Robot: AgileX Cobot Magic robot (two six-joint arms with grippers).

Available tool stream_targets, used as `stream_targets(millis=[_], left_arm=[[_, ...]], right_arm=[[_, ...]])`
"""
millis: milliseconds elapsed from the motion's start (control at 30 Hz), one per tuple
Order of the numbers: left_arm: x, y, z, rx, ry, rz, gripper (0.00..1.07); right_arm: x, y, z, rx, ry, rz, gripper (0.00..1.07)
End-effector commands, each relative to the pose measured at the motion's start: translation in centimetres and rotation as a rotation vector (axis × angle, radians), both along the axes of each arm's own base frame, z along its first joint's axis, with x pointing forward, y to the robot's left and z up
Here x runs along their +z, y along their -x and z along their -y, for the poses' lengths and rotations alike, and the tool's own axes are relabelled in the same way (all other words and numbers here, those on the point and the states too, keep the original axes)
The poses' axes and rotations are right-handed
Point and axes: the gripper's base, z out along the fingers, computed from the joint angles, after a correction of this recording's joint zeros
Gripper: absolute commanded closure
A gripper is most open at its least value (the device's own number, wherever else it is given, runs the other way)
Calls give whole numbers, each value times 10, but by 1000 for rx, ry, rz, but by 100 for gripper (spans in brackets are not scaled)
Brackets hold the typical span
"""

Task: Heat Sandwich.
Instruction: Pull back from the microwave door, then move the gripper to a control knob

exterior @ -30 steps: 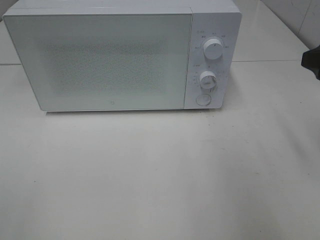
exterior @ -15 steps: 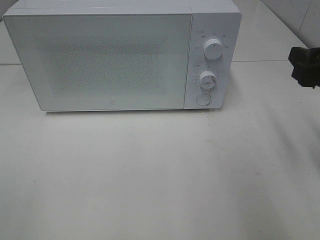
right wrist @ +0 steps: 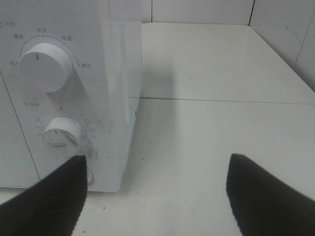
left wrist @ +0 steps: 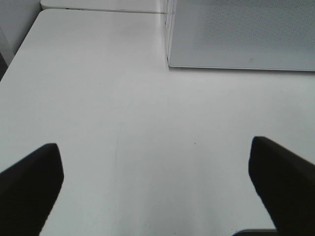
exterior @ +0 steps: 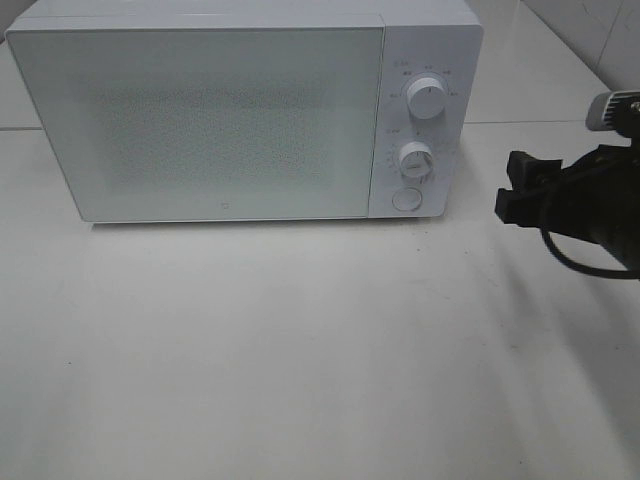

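Observation:
The sandwich and its pink plate are out of view. A white microwave (exterior: 200,120) stands at the back of the table with its door shut. Its control panel has an upper knob (exterior: 428,100), a lower knob (exterior: 416,158) and a round button (exterior: 405,199). My right gripper (exterior: 508,190) is open and empty, a short way right of the panel at the height of the button. The right wrist view shows its two fingers apart (right wrist: 157,196) before bare table right of the microwave, with the knobs off to the left. My left gripper (left wrist: 157,191) is open and empty above bare table, near the microwave's front left corner (left wrist: 241,34).
The white table (exterior: 300,340) stretches in front of the microwave. A tiled wall (exterior: 600,30) rises at the back right. A table seam (right wrist: 221,100) runs behind the microwave's right side.
My right arm has come in from the right edge and moved left toward the microwave's control panel. The microwave has not changed.

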Motion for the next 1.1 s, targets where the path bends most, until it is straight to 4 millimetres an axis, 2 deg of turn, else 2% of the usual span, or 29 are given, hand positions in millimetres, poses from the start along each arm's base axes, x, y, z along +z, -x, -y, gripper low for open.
stream_targets(millis=[33, 233, 467, 1100], left_arm=[[-1, 3, 0, -3, 3, 21, 9], [-1, 3, 0, -3, 3, 21, 9], [-1, 3, 0, -3, 3, 21, 9], [-1, 3, 0, -3, 3, 21, 9]], right_arm=[[-4, 1, -9, -21, 9, 33, 32], [-20, 4, -29, -23, 22, 4, 32], [-24, -3, -48, -16, 19, -8, 32], [-37, -48, -85, -15, 23, -6, 32]])
